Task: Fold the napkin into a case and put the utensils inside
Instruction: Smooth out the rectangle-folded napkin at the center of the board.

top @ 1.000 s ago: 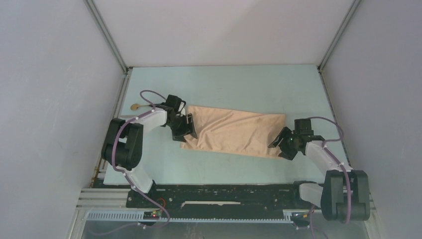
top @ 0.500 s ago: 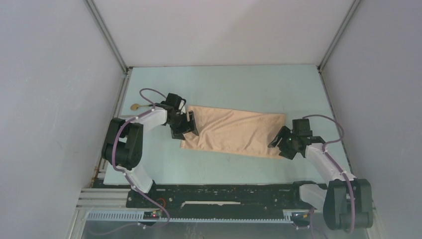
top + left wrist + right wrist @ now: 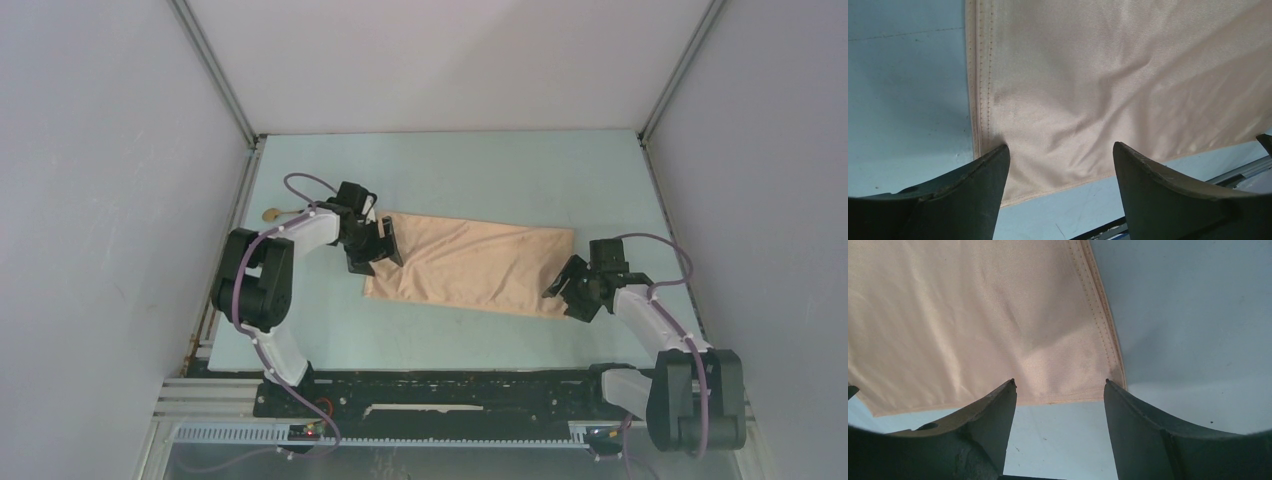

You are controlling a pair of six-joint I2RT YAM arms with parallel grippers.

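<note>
both wide, empty: left gripper (image 3: pixel 1060 150) has spread further over the napkin (image 3: pixel 470 265) edge; right gripper (image 3: pixel 1058 382) unchanged at its corner. next fold pending.

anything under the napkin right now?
The napkin lies flat on the blue table, with no clear bulge showing. Whatever is beneath is covered by cloth; the spoon lies apart, uncovered.

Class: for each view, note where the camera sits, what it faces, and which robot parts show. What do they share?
Top external: above and behind the bases, facing down at the table; both arms show.
Left wrist: on the left arm, facing the left end of the napkin; open left gripper shows.
Right wrist: on the right arm, facing its right end; open right gripper shows.
Shared: all see the napkin.
</note>
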